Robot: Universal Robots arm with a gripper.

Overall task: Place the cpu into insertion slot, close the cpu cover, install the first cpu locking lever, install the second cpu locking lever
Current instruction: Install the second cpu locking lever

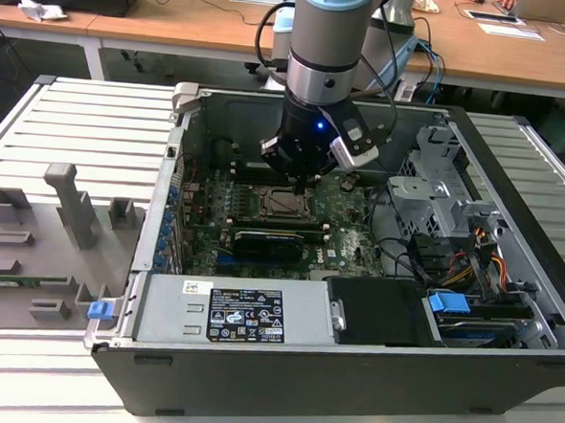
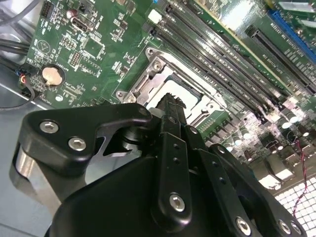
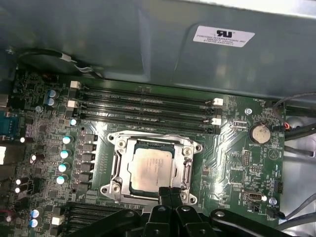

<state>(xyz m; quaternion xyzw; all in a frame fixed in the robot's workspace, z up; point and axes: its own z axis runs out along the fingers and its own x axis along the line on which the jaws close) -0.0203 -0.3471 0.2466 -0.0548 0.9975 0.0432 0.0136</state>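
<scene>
The open grey metal computer case [image 1: 515,168] surrounds the black gripper [image 3: 170,193], whose fingers are pressed together, holding nothing. Just beyond its fingertips the thin square metal cpu cover [image 3: 186,173] lies flat over the silver-grey square cpu [image 3: 150,166], seated in the metal-rimmed insertion slot [image 3: 114,170].

CPU [image 3: 151,166]: 1 small square chip, silver-grey top up, lying flat inside the insertion slot [image 3: 120,165]. CPU cover [image 3: 148,141]: thin metal frame, lowered flat around the chip, which shows through its window; memory slots at 12 o'clock in the first wrist view.
</scene>
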